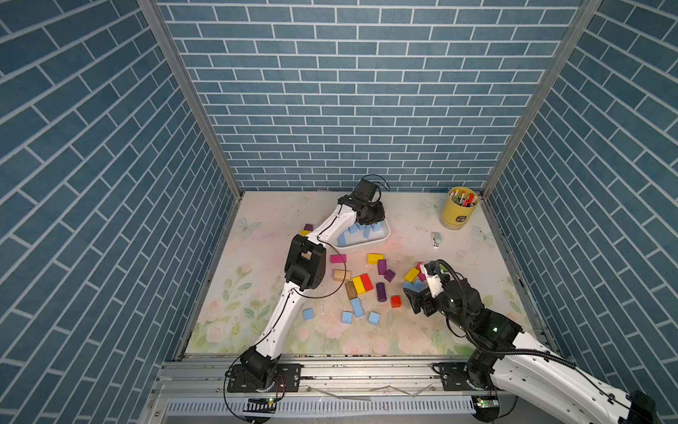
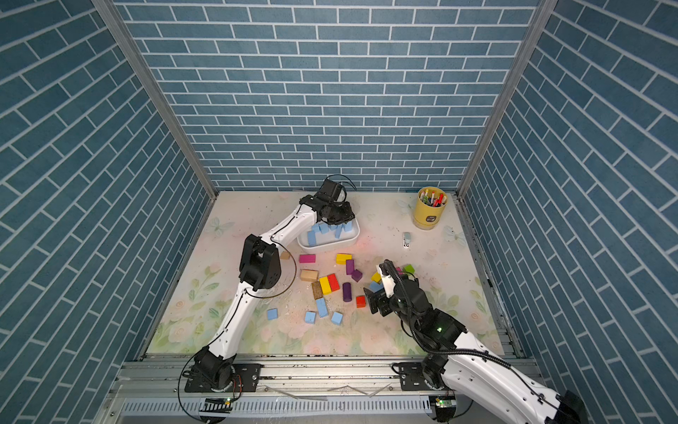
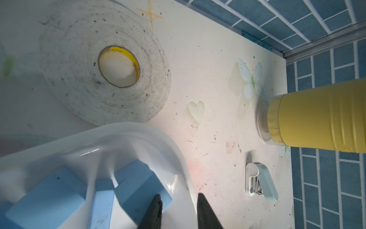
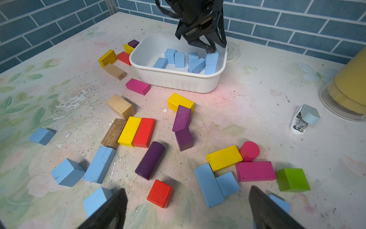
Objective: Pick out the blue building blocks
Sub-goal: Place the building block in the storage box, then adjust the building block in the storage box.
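L gripper (image 4: 210,49) over white tray (image 4: 174,80), jaws narrowly apart, empty; R gripper (image 4: 188,208) spread wide above blue building blocks (image 4: 209,184) on desk (image 4: 247,111).

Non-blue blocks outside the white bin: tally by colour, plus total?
yellow blocks: 5
purple blocks: 4
red blocks: 3
pink blocks: 3
wooden blocks: 3
green block: 1
Total: 19
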Robot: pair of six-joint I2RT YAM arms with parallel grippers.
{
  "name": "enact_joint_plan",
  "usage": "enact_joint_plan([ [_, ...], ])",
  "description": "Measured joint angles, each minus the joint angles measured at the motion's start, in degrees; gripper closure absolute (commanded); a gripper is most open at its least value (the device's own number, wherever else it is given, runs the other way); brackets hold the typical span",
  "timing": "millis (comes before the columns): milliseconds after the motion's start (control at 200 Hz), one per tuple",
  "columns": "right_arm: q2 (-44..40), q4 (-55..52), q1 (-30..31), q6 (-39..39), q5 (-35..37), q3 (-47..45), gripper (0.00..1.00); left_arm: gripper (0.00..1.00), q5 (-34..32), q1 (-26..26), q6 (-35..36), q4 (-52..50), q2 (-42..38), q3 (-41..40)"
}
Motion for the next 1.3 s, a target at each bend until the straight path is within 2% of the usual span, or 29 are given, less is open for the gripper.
enact_joint_plan([
  [515,-0.24,-0.46,0.00,0.00,0.04,0.00,0.05,0.68,-4.04,2.38,2.49,1.55,1.99,2.23],
  [925,-0.68,-0.76,0.00,0.00,0.17,0.00,0.05,0.68,-5.20,3.41,3.87,-0.92,3.30,1.53],
  [1135,-0.70,-0.79,-0.02,0.00,0.17,0.00,0.05,0.57,-5.77,3.13,5.62,-0.85,-3.02,-5.27],
  [1300,-0.72,-0.79,-0.02,0.00,0.15,0.00,0.05,0.41,-7.37,2.75,7.54,0.09,-14.19,-13.20],
])
